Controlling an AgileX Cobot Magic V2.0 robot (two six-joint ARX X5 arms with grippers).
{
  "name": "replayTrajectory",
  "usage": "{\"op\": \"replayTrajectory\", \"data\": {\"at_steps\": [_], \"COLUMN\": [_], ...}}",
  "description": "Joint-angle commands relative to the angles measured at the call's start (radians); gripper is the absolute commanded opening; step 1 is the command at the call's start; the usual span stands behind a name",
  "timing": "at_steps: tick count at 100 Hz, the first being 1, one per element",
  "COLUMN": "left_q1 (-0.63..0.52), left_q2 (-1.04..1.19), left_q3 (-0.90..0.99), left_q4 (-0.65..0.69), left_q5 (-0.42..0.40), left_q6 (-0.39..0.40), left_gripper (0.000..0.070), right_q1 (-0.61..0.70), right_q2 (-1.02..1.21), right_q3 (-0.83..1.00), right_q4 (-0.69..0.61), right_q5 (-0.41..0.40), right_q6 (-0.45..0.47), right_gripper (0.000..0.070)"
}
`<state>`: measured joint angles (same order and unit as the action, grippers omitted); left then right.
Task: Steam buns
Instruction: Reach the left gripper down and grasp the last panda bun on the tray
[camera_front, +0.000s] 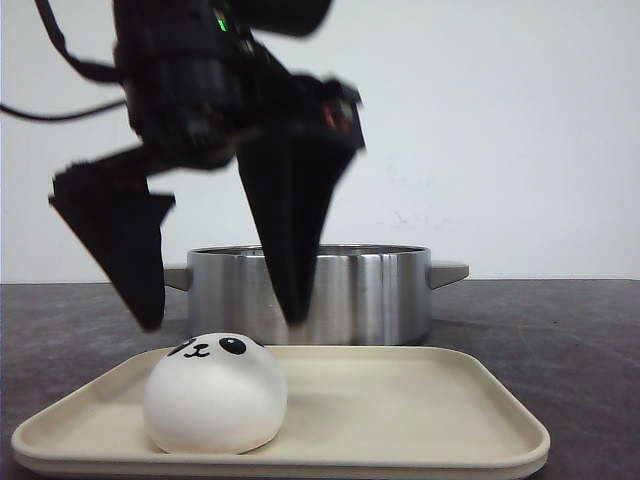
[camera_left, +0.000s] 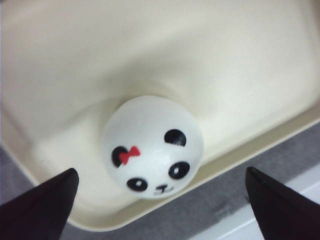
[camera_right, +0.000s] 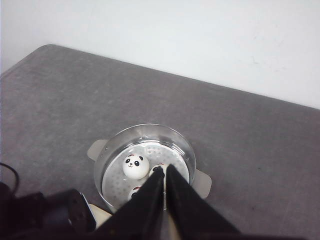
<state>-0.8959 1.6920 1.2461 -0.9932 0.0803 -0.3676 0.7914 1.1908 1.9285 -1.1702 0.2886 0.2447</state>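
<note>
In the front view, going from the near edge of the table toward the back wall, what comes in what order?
Near rim of the cream tray → panda bun on the tray → steel steamer pot behind the tray → white wall. The left hand hangs open above the bun.

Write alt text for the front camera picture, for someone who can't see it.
A white panda-faced bun sits alone on a cream tray, with a black, open end effector poised just above it. Behind the tray stands a steel steamer pot on a dark grey table, against a white wall.
</note>
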Motion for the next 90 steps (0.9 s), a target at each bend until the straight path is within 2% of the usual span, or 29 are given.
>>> {"op": "replayTrajectory", "data": {"at_steps": [1, 39, 46, 50, 55, 68, 90], "left_q1": [-0.016, -0.025, -0.024, -0.025, -0.025, -0.025, -0.029], "left_q2": [0.043, 0.125, 0.125, 0.125, 0.125, 0.125, 0.042], "left_q3": [0.01, 0.01, 0.01, 0.01, 0.01, 0.01, 0.032], "left_q4": [0.008, 0.051, 0.044, 0.039, 0.034, 0.02, 0.015], "left_q5": [-0.002, -0.002, -0.003, -0.003, -0.003, -0.003, 0.008], "left_q6": [-0.013, -0.02, -0.019, -0.019, -0.019, -0.002, 0.027], "left_gripper": [0.07, 0.0688, 0.0545, 0.0405, 0.0269, 0.0002, 0.0], "right_q1": [0.01, 0.012, 0.012, 0.012, 0.012, 0.012, 0.012], "right_q2": [0.004, 0.003, 0.003, 0.003, 0.003, 0.003, 0.003], "right_q3": [0.018, 0.018, 0.018, 0.018, 0.018, 0.018, 0.018], "right_q4": [0.008, -0.03, -0.03, -0.03, -0.03, -0.03, -0.03], "right_q5": [0.0, 0.0, 0.0, 0.0, 0.0, 0.0, 0.0], "right_q6": [0.018, 0.039, 0.039, 0.039, 0.039, 0.039, 0.039], "right_gripper": [0.0, 0.0, 0.0, 0.0, 0.0, 0.0, 0.0]}}
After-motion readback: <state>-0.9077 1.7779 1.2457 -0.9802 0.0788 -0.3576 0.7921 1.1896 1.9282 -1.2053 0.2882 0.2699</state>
